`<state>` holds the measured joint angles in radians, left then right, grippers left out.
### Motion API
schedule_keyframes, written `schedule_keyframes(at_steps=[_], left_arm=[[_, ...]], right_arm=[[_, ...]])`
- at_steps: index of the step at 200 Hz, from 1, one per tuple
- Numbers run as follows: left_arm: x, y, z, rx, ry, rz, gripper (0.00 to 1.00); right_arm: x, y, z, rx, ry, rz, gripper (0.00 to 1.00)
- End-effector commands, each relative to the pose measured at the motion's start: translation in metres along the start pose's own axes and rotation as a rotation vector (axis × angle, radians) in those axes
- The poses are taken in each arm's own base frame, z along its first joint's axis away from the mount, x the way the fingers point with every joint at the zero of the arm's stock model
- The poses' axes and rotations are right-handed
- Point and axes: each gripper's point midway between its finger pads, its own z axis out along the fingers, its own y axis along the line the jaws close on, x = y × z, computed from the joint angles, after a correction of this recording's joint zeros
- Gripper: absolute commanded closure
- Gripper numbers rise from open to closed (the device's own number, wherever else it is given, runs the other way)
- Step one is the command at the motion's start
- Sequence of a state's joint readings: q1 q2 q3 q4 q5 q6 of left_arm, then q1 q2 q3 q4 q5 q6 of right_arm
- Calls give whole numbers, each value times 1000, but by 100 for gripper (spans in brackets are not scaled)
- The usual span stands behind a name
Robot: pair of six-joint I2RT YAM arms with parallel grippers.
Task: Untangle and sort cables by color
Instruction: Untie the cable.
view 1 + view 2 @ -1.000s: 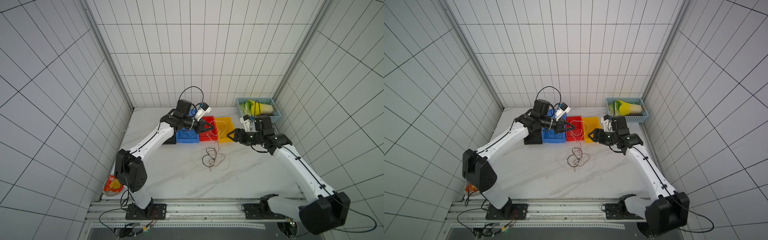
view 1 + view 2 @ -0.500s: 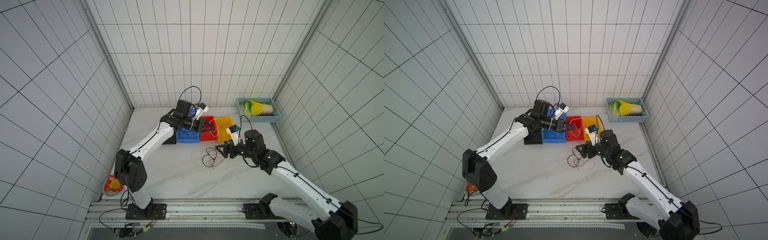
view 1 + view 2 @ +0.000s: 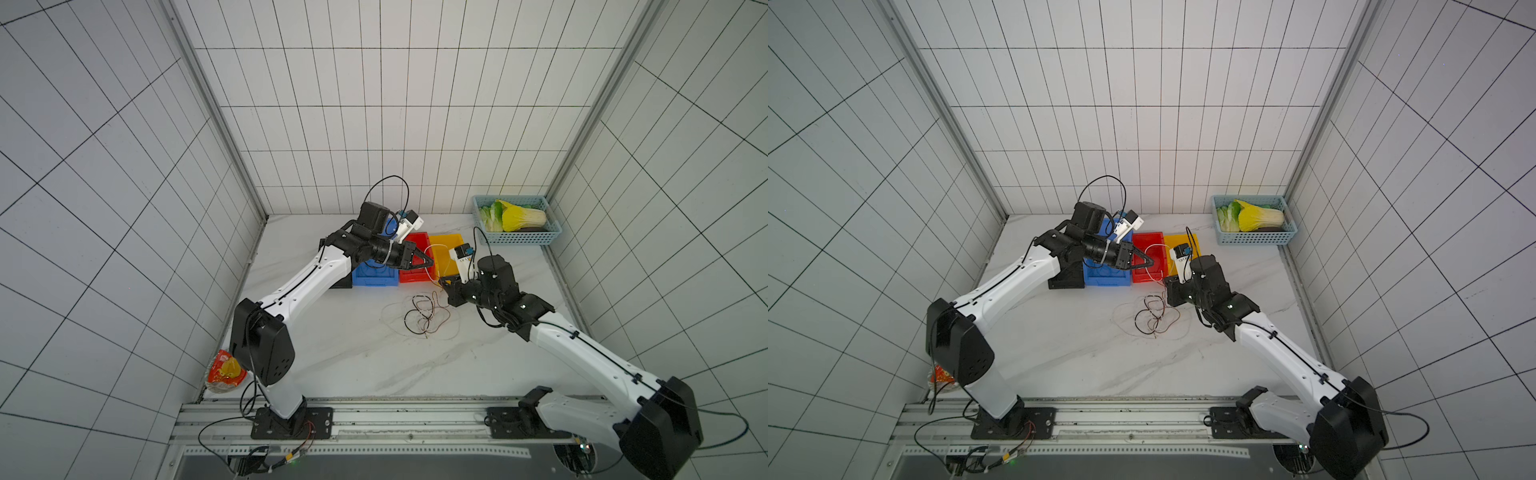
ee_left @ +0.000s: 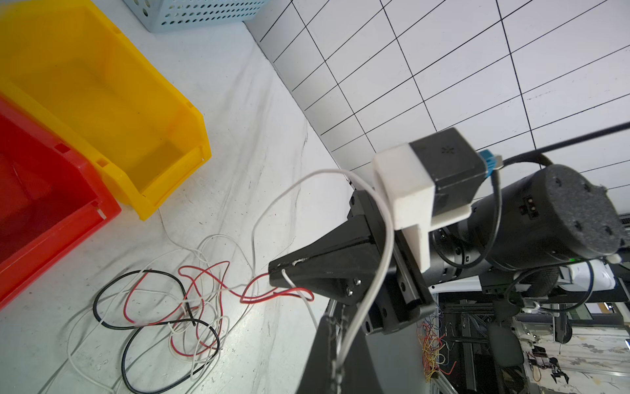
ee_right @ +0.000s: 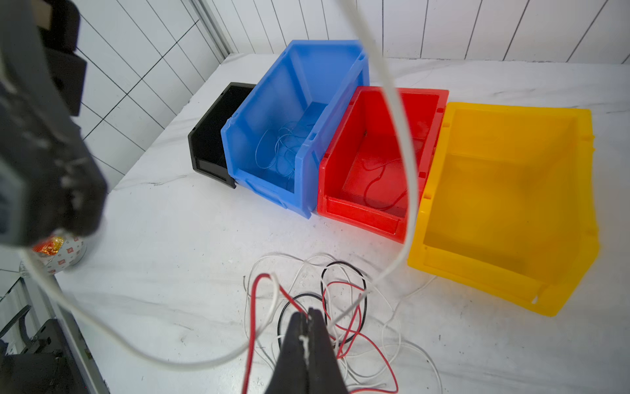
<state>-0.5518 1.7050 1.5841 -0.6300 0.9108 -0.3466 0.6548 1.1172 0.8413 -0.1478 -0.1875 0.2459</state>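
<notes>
- The cables (image 4: 163,307) lie in a loose tangle on the table (image 3: 332,357), just below and ahead of the right tool (image 5: 306,315). They are hair-thin loops of red, white and black crossing one another (the white strands nearly vanish against the pale marble).
- A black cable (image 4: 146,271) makes round loops in the heap.
- A red cable (image 5: 292,300) rises out of the tangle in a narrow arch and runs down into the right tool's tips.
- A white cable (image 4: 388,238) hangs limp from the left tool (image 3: 430,262), swings through the air past the right tool and drops into the tangle.
- The right tool's jaws are pressed together, pinching the red cable. A short white end also pokes out at the tips (whether it is clamped too cannot be told).
- The left tool is closed on the white cable.
- Beyond the right tool stand four bins in a row: black bin (image 5: 208,136), blue bin (image 5: 341,68), red bin (image 5: 361,218) and yellow bin (image 5: 477,273), the yellow one nearest to it. Thin pale cables (image 5: 283,146) lie curled in the blue bin, and one red strand lies in the red bin.
- The left arm reaches out long and nearly level over the blue bin. Its tool is held above the red bin's front edge and points toward the right tool.
- The right arm stretches forward with its wrist bent down, its tips well above the tangle's far edge.
</notes>
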Motion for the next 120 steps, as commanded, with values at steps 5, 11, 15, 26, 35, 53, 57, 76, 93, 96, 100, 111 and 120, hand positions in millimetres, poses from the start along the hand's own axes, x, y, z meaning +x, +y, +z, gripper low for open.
schedule_keyframes(at_steps=[5,11,15,26,35,53,57,76,93,96,100,111,120], left_arm=[[-8,-14,-12,4,-16,47,100],[-10,-15,-16,1,-21,55,100],[-11,-16,-18,-2,-24,60,100],[-14,-17,-23,-11,-30,67,100],[-17,-16,-28,-33,-39,75,100],[-17,-14,-30,-50,-40,75,100],[-16,-14,-30,-48,-38,73,100],[-15,-15,-26,-39,-29,68,100],[-15,-15,-26,-37,-29,70,100],[-15,-15,-25,-36,-28,70,100],[-15,-15,-25,-37,-28,68,100],[-15,-16,-25,-32,-27,67,100],[-15,-18,-25,-23,-25,67,100]], right_arm=[[-5,-26,-25,133,-52,51,100],[0,-34,-30,160,-39,72,100],[4,-39,-33,171,-30,85,100],[15,-41,-38,143,-6,101,100],[19,-29,-42,62,5,73,100],[17,8,-50,-104,-20,-24,61],[15,15,-51,-131,-28,-46,54],[8,33,-50,-201,-43,-114,43],[1,41,-41,-235,-36,-148,38],[0,41,-37,-231,-33,-150,37],[-2,40,-34,-228,-32,-150,37],[-5,41,-25,-236,-23,-160,36],[-8,37,-16,-211,-16,-153,35]])
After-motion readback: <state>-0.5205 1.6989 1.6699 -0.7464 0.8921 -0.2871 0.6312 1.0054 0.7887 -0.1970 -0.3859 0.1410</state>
